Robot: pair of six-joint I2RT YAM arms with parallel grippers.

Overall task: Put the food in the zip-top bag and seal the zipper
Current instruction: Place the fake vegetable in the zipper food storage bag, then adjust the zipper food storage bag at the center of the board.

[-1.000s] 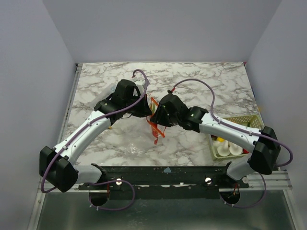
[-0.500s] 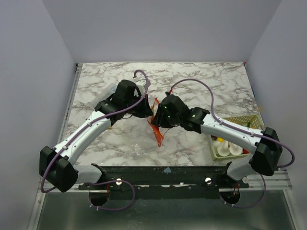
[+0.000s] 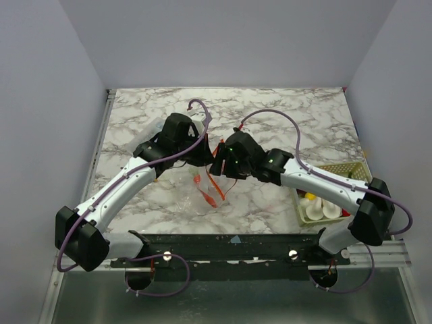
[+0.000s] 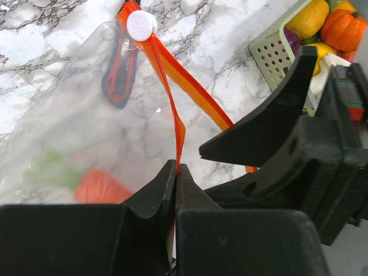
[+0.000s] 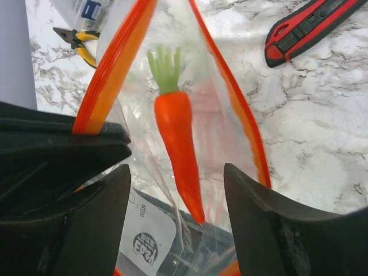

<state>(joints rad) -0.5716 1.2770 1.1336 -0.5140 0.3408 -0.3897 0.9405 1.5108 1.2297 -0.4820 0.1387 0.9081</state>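
Right wrist view: glossy orange toy carrot with a green top (image 5: 175, 123) lies inside the clear floppy zip-top bag (image 5: 221, 135), tip toward the camera, mouth wide open. Right gripper (image 5: 177, 168) is spread over that mouth, grasping nothing. Left gripper (image 4: 176, 170) is clenched on the thin orange-red zipper strip (image 4: 179, 135); the bag hangs from that pinch over the marble table (image 3: 283, 111).

My read: one item is loaded, more to fetch. I'd pull the right arm straight back out so a finger doesn't snag the lip, and hold the left pinch steady so the mouth doesn't fold shut. The bag is floppy, and a one-point hold lets it twist.

More toy food (image 4: 343, 29) sits in the green perforated plastic basket (image 4: 269, 54), off to the right. White round slider tab (image 4: 141, 25) is at the far end of the strip, for sealing later.

Clutter: red-and-black utility knife (image 5: 310, 23) on the table just beyond the bag, with yellow-handled pliers (image 5: 77, 43) and a second clear bag with a blue mark (image 5: 86, 8) nearby. None is food, so I skip them. The knife is nearest, so I watch it when lowering the bag.
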